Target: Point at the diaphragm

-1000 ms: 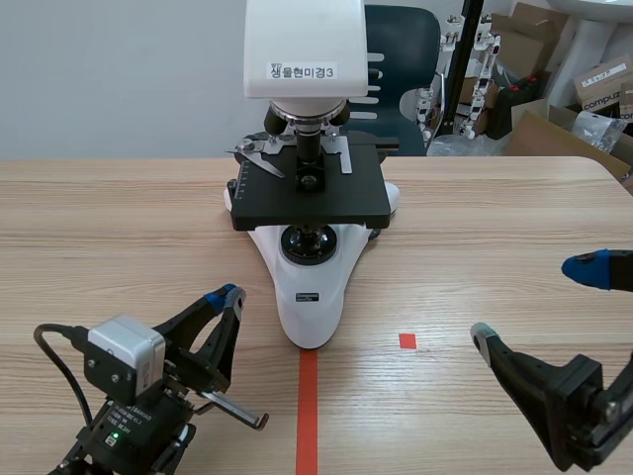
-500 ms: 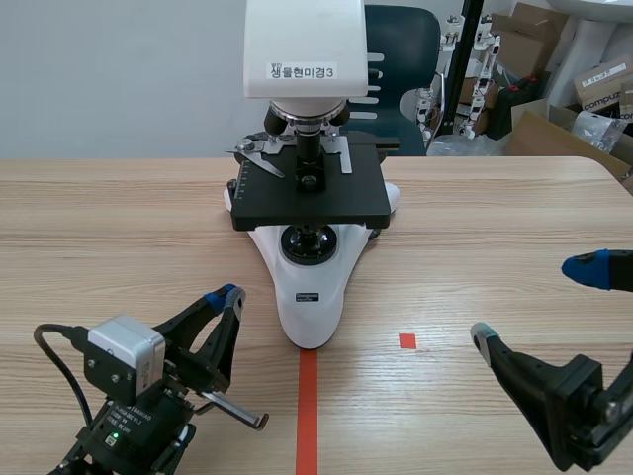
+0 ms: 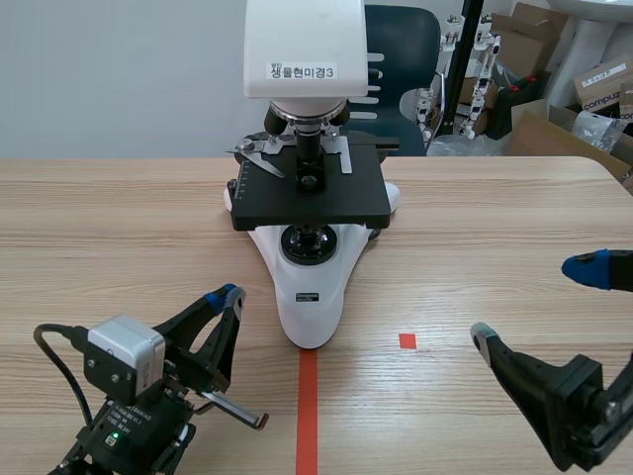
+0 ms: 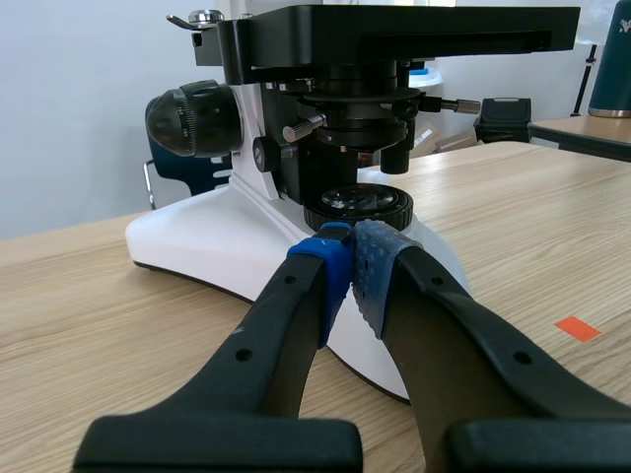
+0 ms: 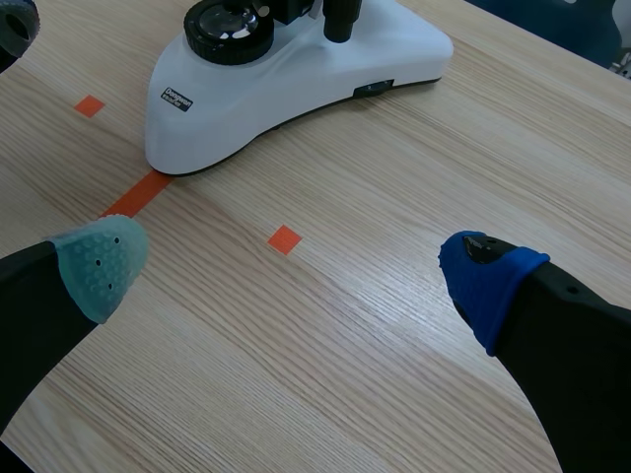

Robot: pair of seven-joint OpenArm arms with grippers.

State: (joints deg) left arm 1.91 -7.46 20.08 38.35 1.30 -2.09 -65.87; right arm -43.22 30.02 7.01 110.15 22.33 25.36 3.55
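Observation:
A white microscope [image 3: 309,287] with a black stage [image 3: 309,196] stands mid-table. Its diaphragm [image 4: 360,113], a black ringed unit with a small lever, hangs under the stage above the round lamp lens [image 4: 358,204]; the stage hides it in the scene view. My left gripper [image 3: 226,295] is shut on nothing, low at the front left. In the left wrist view its blue pads [image 4: 335,266] meet just short of the white base, below the diaphragm and apart from it. My right gripper [image 3: 534,302] stands open and empty at the front right, well away from the microscope [image 5: 296,69].
An orange-red tape line [image 3: 308,411] runs from the microscope base toward me, and a small tape square [image 3: 407,340] lies right of it. Beyond the table's far edge stand a dark chair [image 3: 401,45] and cardboard boxes [image 3: 584,109].

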